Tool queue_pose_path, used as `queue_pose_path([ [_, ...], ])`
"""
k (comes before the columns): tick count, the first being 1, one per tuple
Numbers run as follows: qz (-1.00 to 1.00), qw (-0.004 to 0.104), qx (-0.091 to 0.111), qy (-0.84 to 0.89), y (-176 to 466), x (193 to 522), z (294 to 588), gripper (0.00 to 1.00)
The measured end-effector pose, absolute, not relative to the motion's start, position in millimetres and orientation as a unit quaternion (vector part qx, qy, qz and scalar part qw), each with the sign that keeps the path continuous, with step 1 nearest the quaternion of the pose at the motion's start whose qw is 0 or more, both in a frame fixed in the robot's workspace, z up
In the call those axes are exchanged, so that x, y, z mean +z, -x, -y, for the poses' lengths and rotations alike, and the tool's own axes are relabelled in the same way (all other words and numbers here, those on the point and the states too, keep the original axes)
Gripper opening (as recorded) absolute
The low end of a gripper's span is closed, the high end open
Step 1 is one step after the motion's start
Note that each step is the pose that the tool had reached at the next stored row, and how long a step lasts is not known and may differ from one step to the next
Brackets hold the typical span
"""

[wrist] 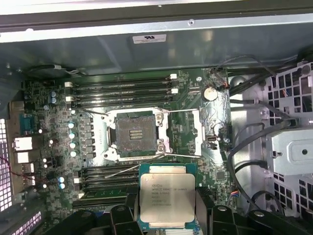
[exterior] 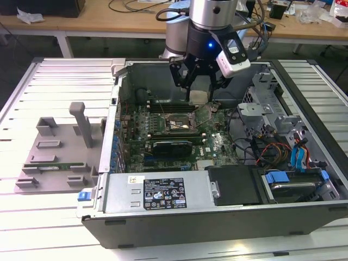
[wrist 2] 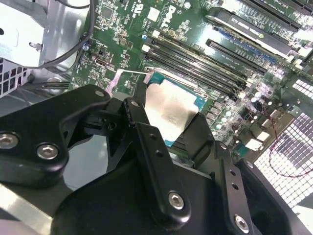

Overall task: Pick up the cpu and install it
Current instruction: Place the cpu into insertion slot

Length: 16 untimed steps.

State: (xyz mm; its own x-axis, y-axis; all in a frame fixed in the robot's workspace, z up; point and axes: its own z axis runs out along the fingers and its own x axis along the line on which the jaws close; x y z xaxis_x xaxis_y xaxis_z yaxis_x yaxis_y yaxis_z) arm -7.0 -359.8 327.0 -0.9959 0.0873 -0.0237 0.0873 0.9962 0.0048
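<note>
Exterior view: gripper (exterior: 199,91) hangs inside the open computer case (exterior: 163,209), fingers pointing down at the motherboard (exterior: 163,126).
Grip: fingers (wrist 2: 146,142) closed in on the cpu (exterior: 199,98), one black finger on each of two opposite edges. The gap is no wider than the chip.
Cpu position: clamped between the fingertips and held in the air above the board, not seated in anything.
Cpu detail: in both wrist views the cpu (wrist 2: 168,110) (wrist: 167,198) has its silver lid facing the cameras. A thin darker rim shows around the lid, and the chip sits roughly flat to the board.
Socket: socket (wrist: 136,133) lies beyond the fingertips, apart from the chip. It has nothing in it and its contact field is exposed.
Socket, exterior: socket (exterior: 176,125) sits below the gripper, offset toward the exterior view's left.
Load frame: load frame (wrist: 185,128) is swung open and stands up at an angle just beside the socket.
Memory slots: one bank of memory slots (wrist: 122,89) sits on the far side of the socket from the gripper. A second bank sits between the socket and the held chip, partly under it.
Fixture: grey fixture (exterior: 54,147) is well away from the gripper, outside the case on the slatted table (exterior: 54,76), on the exterior view's left.
Memory stick: green memory stick (exterior: 51,166) lies flat in that fixture.
</note>
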Motion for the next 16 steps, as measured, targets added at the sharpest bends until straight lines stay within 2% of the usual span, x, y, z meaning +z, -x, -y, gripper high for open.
queue_pose_path([
  [16,-0.995,0.012,0.001,-0.097,7.0,326.6,359.8,0.55],
])
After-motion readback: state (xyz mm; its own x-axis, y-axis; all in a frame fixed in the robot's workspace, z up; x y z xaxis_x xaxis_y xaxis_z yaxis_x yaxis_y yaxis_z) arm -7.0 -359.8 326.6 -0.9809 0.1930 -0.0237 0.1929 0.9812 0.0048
